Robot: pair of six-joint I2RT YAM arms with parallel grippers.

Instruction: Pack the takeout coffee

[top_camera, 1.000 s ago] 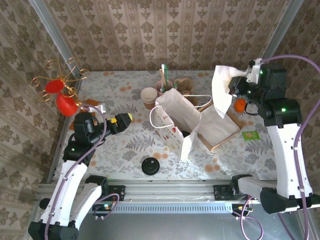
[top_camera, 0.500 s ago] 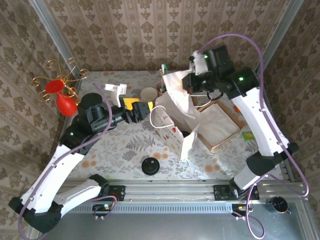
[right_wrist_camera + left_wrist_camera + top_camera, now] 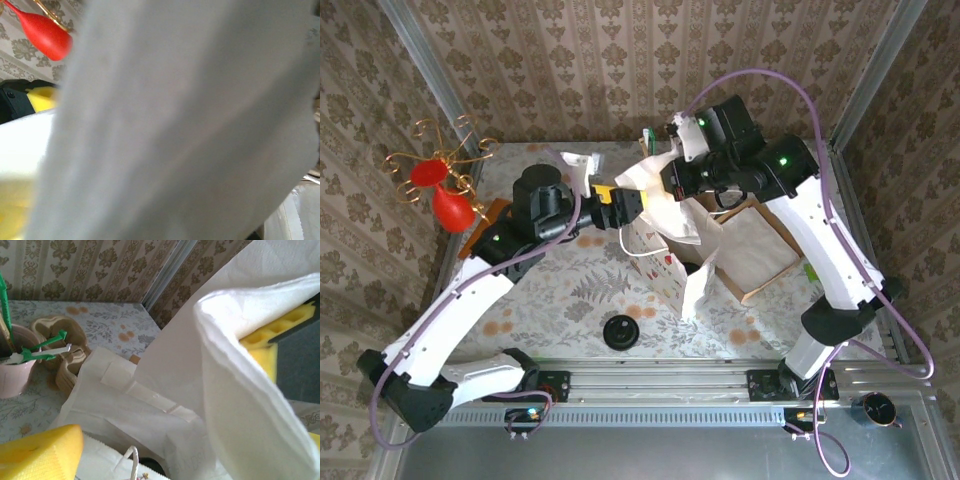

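The takeout coffee [image 3: 694, 266] is mostly hidden: in the top view only a dark patch, seemingly its black lid, shows low inside the standing paper bag [image 3: 660, 262]. It lies below both grippers and to their right, apart from them; neither touches it.

The left gripper [image 3: 620, 205] hangs over the bag's open mouth, jaws apart. In the left wrist view its yellow fingers [image 3: 42, 455] stand wide, one at the lower left and one at the upper right, and a fold of white paper [image 3: 655, 180] drapes over the upper one. The right gripper [image 3: 672, 183] is clamped tight on that same paper, which hangs just before its wrist camera.

The left arm climbs from its base at the lower left, bends at the elbow and runs its forearm almost level towards the middle of the table. The right arm rises from the lower right, arches high over the tray and turns its wrist leftward, so the two grippers nearly meet above the bag.

A loose black lid disc [image 3: 620, 331] lies near the front edge, well apart from the bag. A red vase [image 3: 450, 208] stands at the far left
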